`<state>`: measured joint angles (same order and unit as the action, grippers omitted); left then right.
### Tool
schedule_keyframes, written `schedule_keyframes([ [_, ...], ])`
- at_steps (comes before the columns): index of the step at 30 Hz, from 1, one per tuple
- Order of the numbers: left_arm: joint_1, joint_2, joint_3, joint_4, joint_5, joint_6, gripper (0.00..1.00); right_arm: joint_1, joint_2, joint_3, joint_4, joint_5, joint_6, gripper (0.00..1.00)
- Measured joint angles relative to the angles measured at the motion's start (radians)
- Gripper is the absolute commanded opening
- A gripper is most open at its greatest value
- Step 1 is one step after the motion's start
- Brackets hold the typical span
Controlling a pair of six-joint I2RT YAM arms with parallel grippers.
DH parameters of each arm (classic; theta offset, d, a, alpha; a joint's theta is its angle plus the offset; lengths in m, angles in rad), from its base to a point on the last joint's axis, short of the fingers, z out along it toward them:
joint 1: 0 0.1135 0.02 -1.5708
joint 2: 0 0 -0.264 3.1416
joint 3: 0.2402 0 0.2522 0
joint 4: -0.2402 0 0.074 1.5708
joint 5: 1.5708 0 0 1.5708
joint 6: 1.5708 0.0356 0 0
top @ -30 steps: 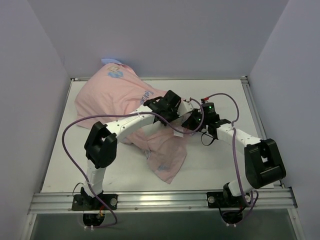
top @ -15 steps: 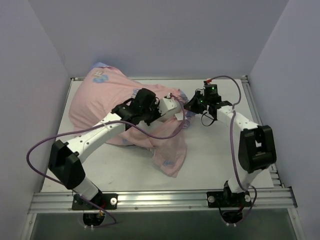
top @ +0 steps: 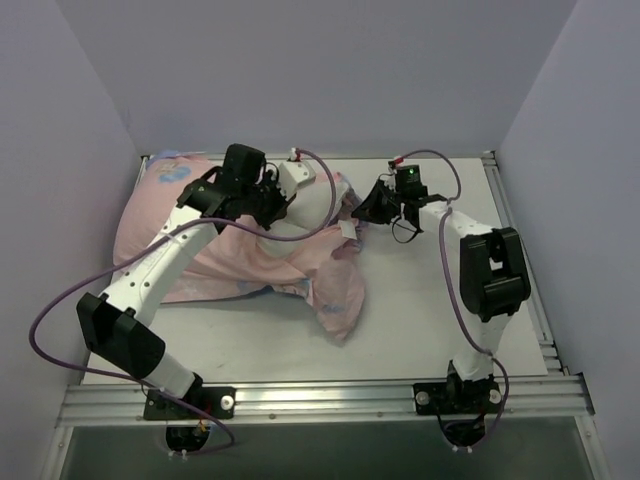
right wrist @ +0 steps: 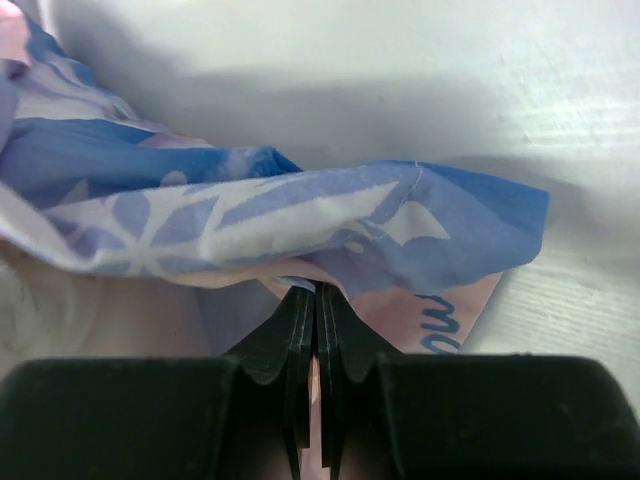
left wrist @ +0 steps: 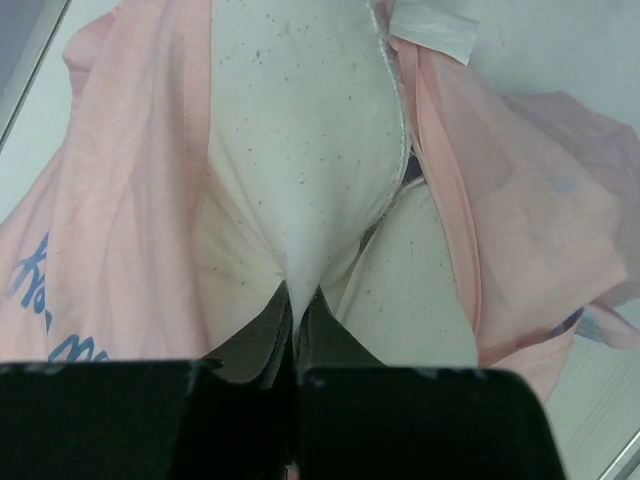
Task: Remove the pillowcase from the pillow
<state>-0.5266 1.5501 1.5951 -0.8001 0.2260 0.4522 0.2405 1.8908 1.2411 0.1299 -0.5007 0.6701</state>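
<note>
The pillowcase (top: 230, 265), pale pink side up, lies rumpled across the left and middle of the white table (top: 440, 310), reaching from the far left corner to a loose flap near the centre. At its open end, towards the far middle of the table, a bulge of the plain white pillow (left wrist: 300, 130) pokes out, with pink fabric folded back on either side and a small white tag (left wrist: 432, 27) at the seam. The left gripper (left wrist: 300, 300) is pinched closed on a fold of the white pillow. Just to the right, the right gripper (right wrist: 315, 300) is clamped on the pillowcase's edge, where the blue snowflake print shows.
</note>
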Motion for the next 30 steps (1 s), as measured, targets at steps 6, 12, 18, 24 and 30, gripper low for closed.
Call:
schedule_keyframes([
  [6, 0.048, 0.003, 0.114, 0.002, 0.024, -0.16, 0.02, 0.031, -0.071, 0.025, 0.026, -0.01, -0.051, 0.39],
  [12, 0.047, 0.052, 0.229, 0.023, -0.057, -0.314, 0.02, 0.06, -0.203, 0.037, -0.081, 0.127, -0.107, 0.82],
  [18, 0.016, 0.151, 0.233, 0.053, -0.123, -0.372, 0.02, 0.107, -0.452, 0.054, -0.175, 0.347, -0.098, 0.84],
  [24, 0.008, 0.211, 0.277, 0.053, -0.174, -0.391, 0.02, 0.372, -0.558, -0.048, -0.064, 0.384, 0.005, 0.84],
  [30, 0.006, 0.211, 0.288, 0.044, -0.223, -0.396, 0.02, 0.48, -0.307, -0.029, -0.024, 0.42, 0.059, 0.33],
])
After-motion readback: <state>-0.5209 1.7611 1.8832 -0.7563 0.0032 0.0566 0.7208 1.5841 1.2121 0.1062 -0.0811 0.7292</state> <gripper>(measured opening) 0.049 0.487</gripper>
